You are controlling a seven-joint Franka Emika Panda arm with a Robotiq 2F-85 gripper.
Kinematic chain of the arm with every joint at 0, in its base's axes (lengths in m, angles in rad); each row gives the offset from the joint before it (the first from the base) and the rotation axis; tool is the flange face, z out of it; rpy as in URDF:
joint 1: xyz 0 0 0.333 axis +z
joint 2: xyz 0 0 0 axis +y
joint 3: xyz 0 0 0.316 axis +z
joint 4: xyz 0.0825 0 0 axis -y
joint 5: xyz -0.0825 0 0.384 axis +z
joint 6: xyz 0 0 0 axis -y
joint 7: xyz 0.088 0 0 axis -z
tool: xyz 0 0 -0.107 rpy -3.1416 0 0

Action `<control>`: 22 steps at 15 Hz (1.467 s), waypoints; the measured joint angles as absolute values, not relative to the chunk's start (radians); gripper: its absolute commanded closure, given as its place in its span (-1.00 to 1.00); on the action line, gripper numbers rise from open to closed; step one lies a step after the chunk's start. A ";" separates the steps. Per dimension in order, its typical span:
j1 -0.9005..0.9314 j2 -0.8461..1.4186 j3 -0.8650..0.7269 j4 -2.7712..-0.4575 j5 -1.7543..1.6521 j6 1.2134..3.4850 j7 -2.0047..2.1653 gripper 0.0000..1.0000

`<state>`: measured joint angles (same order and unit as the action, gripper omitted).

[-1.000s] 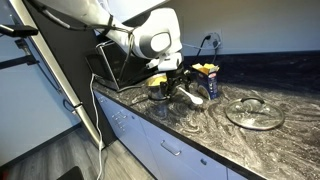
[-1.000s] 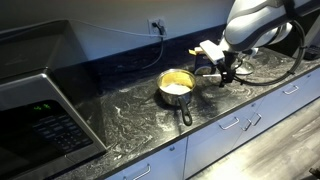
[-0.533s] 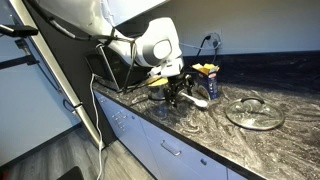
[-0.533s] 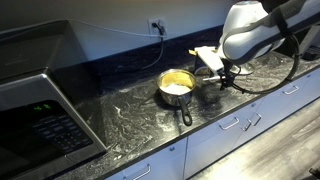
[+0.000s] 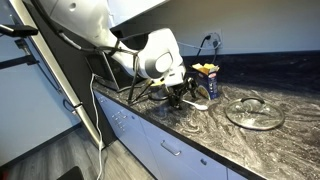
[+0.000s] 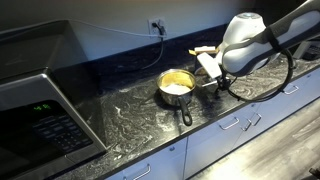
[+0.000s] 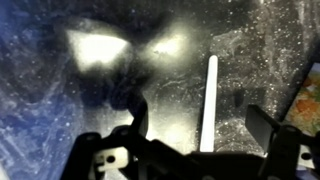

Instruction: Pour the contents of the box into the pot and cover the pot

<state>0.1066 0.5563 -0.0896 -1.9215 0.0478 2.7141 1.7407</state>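
The steel pot [image 6: 176, 86] stands on the dark marbled counter with its dark handle towards the front edge. A yellow mass of contents [image 6: 177, 80] lies inside it. The blue box [image 5: 208, 82] with a yellow top stands upright near the wall; it also shows at the right edge of the wrist view [image 7: 306, 95]. My gripper [image 6: 222, 82] is open and empty, low over the counter between pot and box. In the wrist view its fingers [image 7: 200, 125] straddle a white strip [image 7: 209, 95] lying on the counter. In one exterior view my arm hides most of the pot.
A round glass lid [image 5: 255, 112] with a metal rim lies flat on the counter beyond the box. A microwave [image 6: 40, 110] stands at one end. A wall outlet with a cable [image 6: 155, 25] is behind the pot. Drawers run below the counter's front edge [image 6: 230, 125].
My wrist has swung and the gripper has dropped a little lower towards the counter beside the pot. Pot, box and lid have not moved.
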 measured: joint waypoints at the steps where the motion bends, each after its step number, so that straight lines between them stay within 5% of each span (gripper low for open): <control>1: 0.107 0.553 -0.092 -1.931 0.048 2.756 1.733 -1.00; 7: 0.087 0.466 -0.104 -1.999 0.068 2.825 1.603 -1.00; 15: 0.052 0.262 -0.159 -2.033 0.020 2.521 1.501 -1.00; 22: 0.047 0.260 -0.169 -2.030 -0.034 2.549 1.538 -1.00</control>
<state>0.0475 0.2597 -0.1690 -2.0301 -0.0336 2.5486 1.5383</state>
